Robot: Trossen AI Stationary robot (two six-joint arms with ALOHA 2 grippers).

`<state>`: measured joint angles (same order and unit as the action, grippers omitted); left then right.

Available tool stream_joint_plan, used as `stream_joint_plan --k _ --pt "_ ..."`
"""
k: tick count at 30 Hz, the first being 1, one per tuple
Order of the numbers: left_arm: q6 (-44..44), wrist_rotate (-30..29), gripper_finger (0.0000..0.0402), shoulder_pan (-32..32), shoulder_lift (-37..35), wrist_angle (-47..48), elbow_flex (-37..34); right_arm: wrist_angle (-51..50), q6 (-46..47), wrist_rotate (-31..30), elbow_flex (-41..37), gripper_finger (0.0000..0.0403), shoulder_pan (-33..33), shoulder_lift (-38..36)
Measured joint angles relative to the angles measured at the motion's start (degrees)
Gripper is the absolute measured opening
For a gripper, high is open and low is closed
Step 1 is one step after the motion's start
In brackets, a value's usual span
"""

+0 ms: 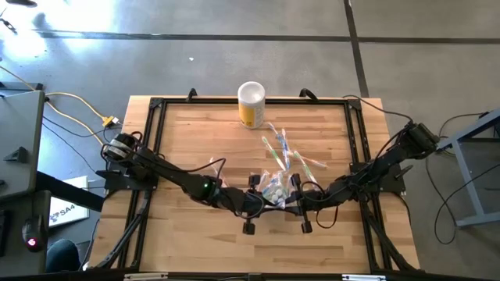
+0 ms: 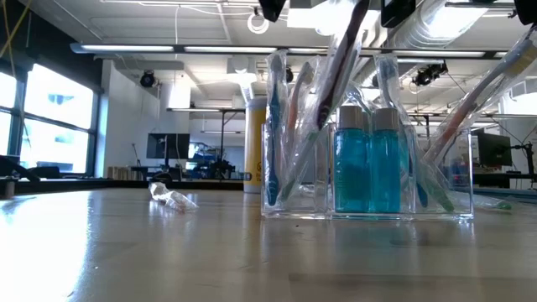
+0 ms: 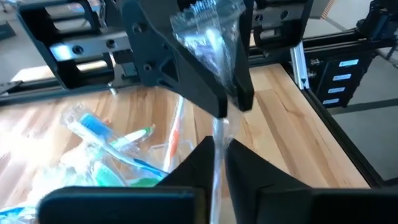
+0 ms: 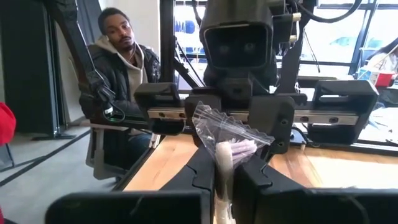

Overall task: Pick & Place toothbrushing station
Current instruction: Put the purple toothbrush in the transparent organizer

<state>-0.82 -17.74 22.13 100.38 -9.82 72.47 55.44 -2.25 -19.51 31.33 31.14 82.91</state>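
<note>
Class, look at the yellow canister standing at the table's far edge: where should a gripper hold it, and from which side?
Probably take the yellow canister around its round side wall, jaws straddling it, coming from the table's middle: it stands upright, lid on top, clear of the loose toothbrushes. The left gripper and right gripper are both shut on a bagged toothbrush at mid-table.

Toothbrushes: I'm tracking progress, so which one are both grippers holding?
The bagged toothbrush pinched between the left gripper and the right gripper; the loose toothbrushes lie untouched on the table.
</note>
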Motion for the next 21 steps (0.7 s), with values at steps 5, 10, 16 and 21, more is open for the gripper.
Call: stream_joint_plan --k 5,10,16,21 --pt "-1.95 0.27 0.0094 0.00 0.00 1.03 0.00 -0.12 3.10 0.10 0.00 0.0014 0.63 -0.02" --pt "-2.70 0.29 0.0149 0.00 -0.04 3.30 0.00 -5.53 8.03 -1.05 0.00 0.0014 4.54 -3.83" --pt "-6.61 0.72 0.0165 0.00 -0.04 7.36 0.00 -11.86 6.88 -8.86 0.45 0.0014 9.15 -11.44" --pt "-8.48 0.74 0.0165 0.05 -0.04 9.23 0.02 -17.91 6.92 -9.15 2.80 0.0014 8.10 -13.67"
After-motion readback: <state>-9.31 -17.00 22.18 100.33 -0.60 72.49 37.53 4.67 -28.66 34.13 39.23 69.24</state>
